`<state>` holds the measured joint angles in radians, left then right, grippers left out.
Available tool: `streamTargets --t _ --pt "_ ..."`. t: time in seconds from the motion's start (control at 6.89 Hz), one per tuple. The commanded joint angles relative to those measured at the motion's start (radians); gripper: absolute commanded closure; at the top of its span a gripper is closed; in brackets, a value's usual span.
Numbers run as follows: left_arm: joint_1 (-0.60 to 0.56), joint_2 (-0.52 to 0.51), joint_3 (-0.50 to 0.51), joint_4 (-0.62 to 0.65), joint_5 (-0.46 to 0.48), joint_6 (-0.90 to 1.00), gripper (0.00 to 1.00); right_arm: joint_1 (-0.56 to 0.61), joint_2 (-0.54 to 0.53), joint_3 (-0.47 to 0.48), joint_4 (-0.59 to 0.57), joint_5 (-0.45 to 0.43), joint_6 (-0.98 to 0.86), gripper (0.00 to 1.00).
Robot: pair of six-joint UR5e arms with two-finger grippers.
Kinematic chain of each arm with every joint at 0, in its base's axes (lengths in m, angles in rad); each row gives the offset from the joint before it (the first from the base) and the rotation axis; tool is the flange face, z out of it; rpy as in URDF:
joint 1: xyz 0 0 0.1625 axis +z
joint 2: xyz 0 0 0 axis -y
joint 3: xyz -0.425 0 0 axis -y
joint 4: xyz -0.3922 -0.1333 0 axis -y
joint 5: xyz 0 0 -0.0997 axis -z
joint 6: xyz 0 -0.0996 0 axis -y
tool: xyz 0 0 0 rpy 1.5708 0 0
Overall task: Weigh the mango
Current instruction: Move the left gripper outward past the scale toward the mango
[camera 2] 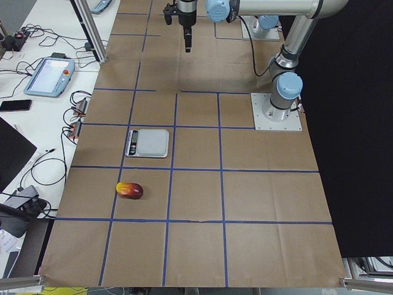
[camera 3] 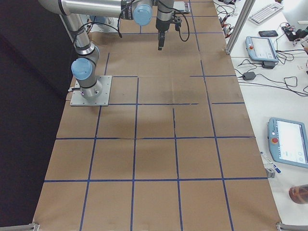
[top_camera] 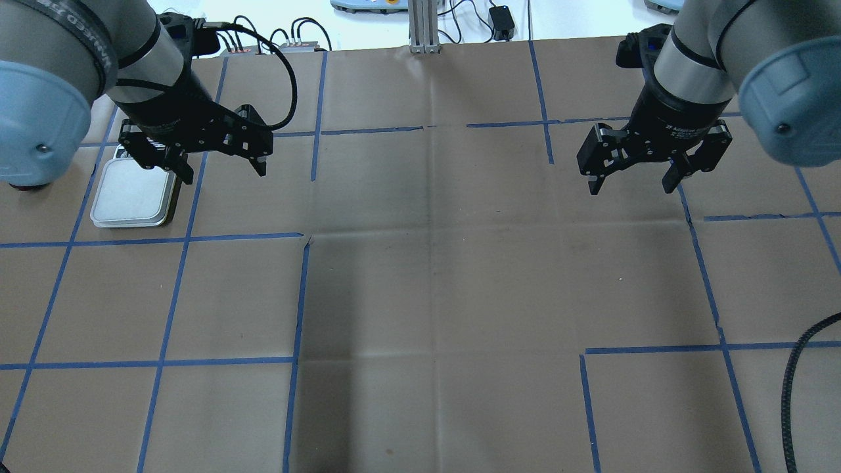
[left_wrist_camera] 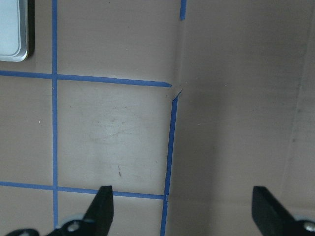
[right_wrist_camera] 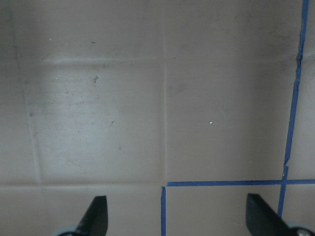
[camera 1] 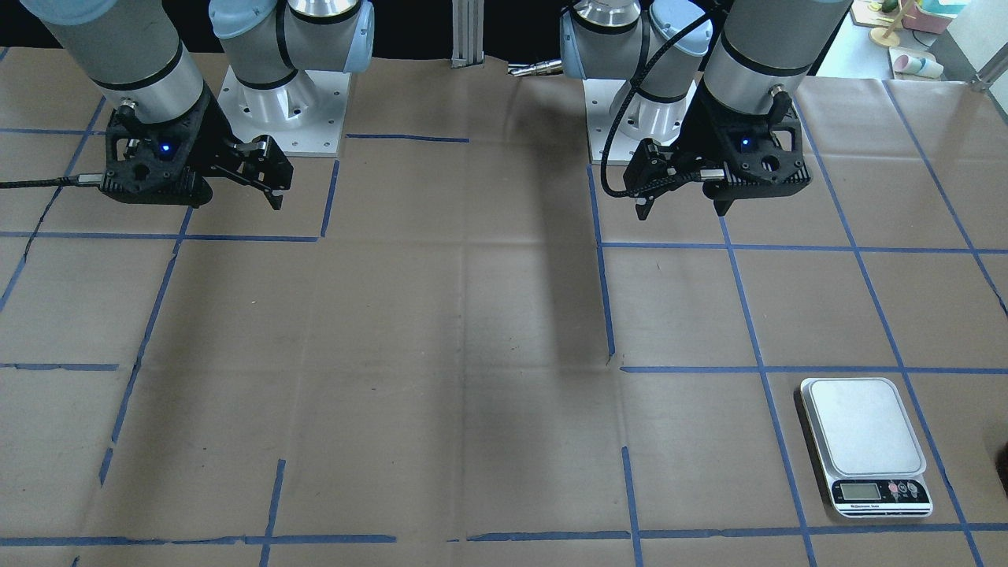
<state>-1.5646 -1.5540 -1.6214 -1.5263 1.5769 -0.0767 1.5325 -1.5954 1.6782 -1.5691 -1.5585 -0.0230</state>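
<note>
1. The bench (top_camera: 420, 295) shows in every view. It is covered in brown paper marked into squares with blue tape.

2. The left arm (top_camera: 59, 59) enters the overhead view from the upper left. The right arm (top_camera: 755, 52) enters from the upper right. Both wrists point down at the paper, well apart from each other.

3. The left gripper (top_camera: 223, 172) hangs above the bench with its jaws spread wide and nothing between them. Its wrist camera shows the two fingertips (left_wrist_camera: 104, 204) at opposite lower corners, with only paper and tape below. One corner of the scale shows at the top left of that view.

4. The right gripper (top_camera: 631, 186) is also wide open and holds nothing. It is above a bare stretch of paper, and its fingertips (right_wrist_camera: 97, 211) sit far apart in its wrist view.

5. The scale (camera 1: 864, 441) is a silver rectangular platform with a small display strip at the end facing the operators. It sits flat on the robot's left side of the bench, inside one taped square. In the front-facing view it is well apart from the left gripper.

6. The mango (camera 2: 129, 190) shows whole only in the exterior left view. It lies on its side on the paper, in the square next to the scale's, nearer the bench's left end. It is near the scale but not touching it, and well apart from both grippers. One end is dark red and the other yellow-orange.
</note>
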Motion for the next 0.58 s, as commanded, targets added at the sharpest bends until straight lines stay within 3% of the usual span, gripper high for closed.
streamTargets --t 0.0,0.44 --pt "0.000 -0.001 0.002 0.003 0.003 0.000 0.00 0.000 0.000 0.000 0.000 0.000 0.000 0.00" --pt "0.000 -0.003 0.009 0.002 0.000 0.064 0.00 0.000 0.000 0.000 0.000 0.000 0.000 0.00"
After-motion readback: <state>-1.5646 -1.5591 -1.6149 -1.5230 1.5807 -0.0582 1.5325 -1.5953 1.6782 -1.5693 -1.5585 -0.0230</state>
